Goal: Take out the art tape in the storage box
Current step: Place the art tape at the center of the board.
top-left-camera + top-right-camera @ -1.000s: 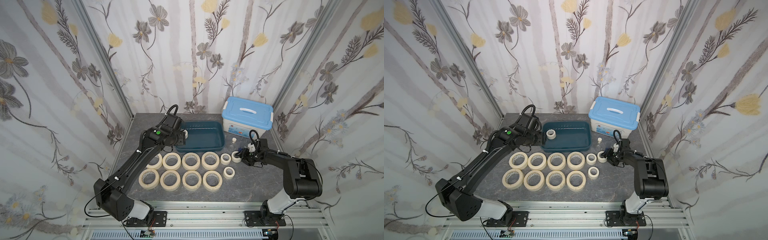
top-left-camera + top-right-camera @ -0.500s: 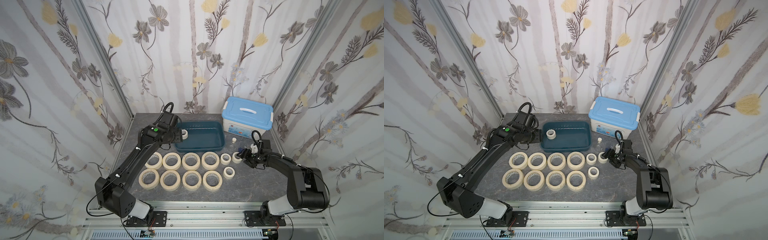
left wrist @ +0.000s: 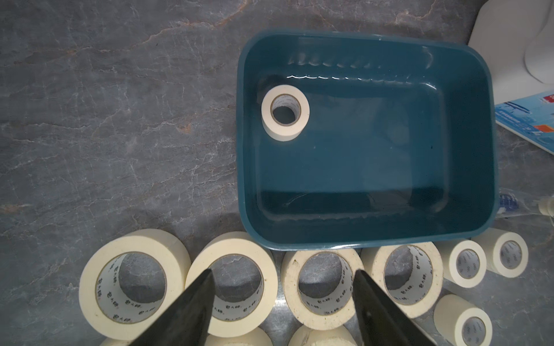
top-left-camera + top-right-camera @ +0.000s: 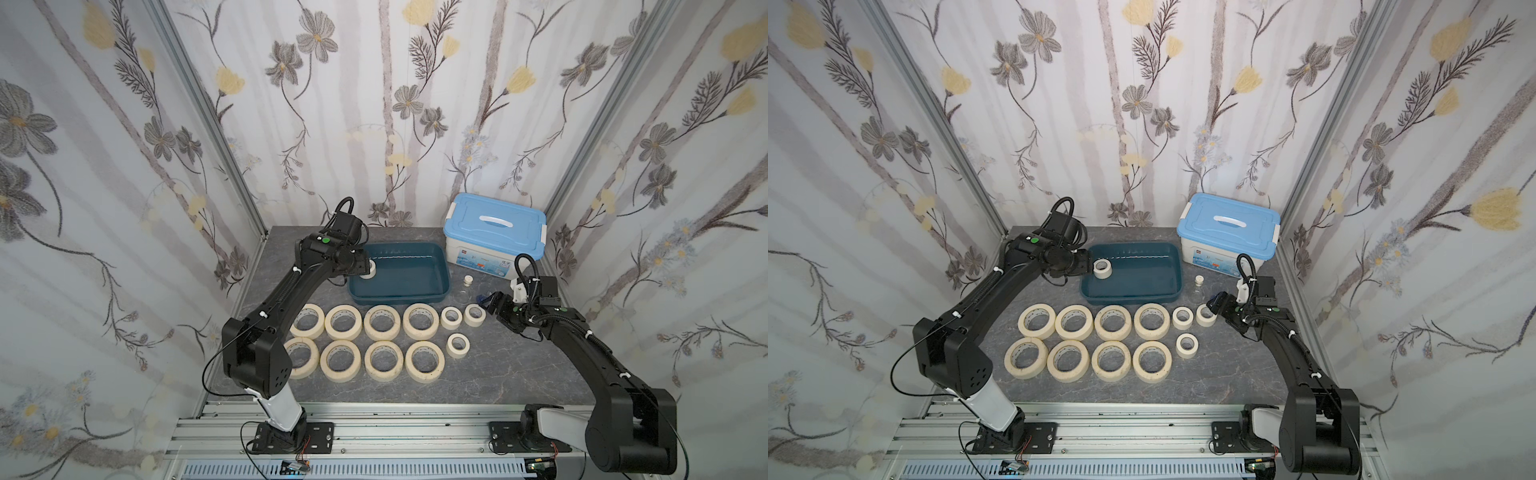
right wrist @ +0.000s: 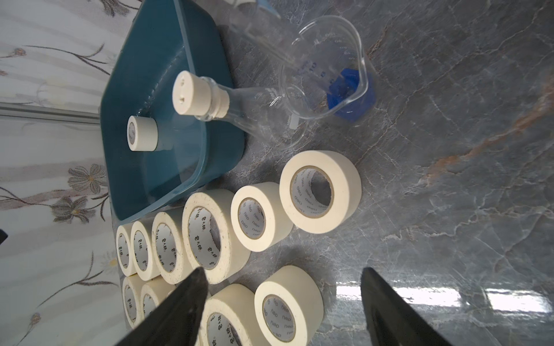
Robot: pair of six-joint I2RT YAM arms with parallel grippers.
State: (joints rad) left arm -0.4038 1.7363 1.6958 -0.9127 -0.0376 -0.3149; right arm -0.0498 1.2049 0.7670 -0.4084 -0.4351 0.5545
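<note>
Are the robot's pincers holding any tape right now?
No. The left pincer and right pincer are both open and empty. One small tape roll sits untouched in the storage box.

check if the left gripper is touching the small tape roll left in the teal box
Apart. The left wrist view shows the left gripper open over the table rolls, well clear of the small tape roll.

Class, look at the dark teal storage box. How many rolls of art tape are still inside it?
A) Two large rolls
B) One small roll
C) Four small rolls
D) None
B. A single small roll lies near one corner of the storage box; the rest of its floor is bare, as a top view confirms, and every other roll sits out on the table.
</note>
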